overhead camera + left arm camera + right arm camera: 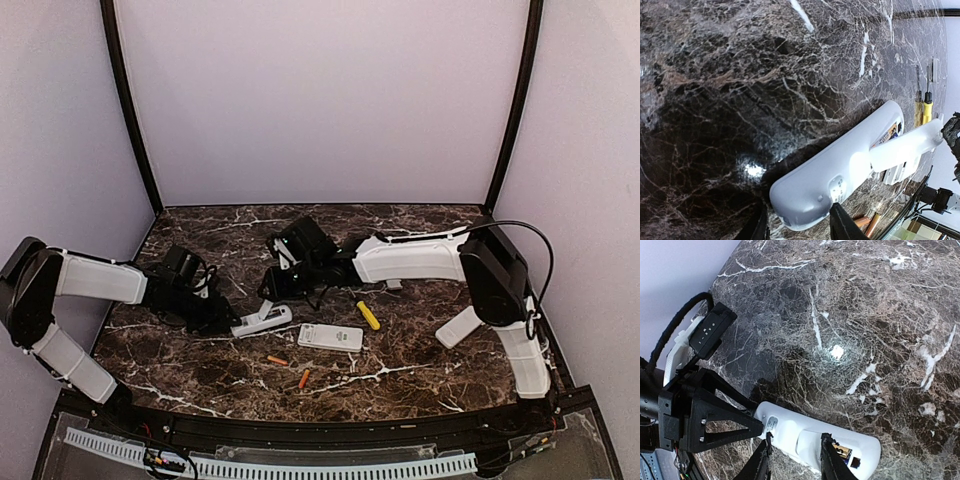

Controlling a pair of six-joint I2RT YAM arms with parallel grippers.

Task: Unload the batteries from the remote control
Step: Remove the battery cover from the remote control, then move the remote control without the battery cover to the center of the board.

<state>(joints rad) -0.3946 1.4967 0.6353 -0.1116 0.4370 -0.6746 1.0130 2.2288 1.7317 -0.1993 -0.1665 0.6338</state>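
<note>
At table (pixel 420 375) centre, left fingers (pixel 841 226) tight around white remote (pixel 825 175), right fingers (pixel 831 462) around its cover (pixel 905 147); battery (pixel 893 132) label illegible.

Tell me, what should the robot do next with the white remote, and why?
Probably the right claw should pull the cover clear of the remote. The left claw grips the remote's end, the cover already sticks out at an angle with the right claw seemingly around it, and a battery shows underneath, not yet out.
</note>
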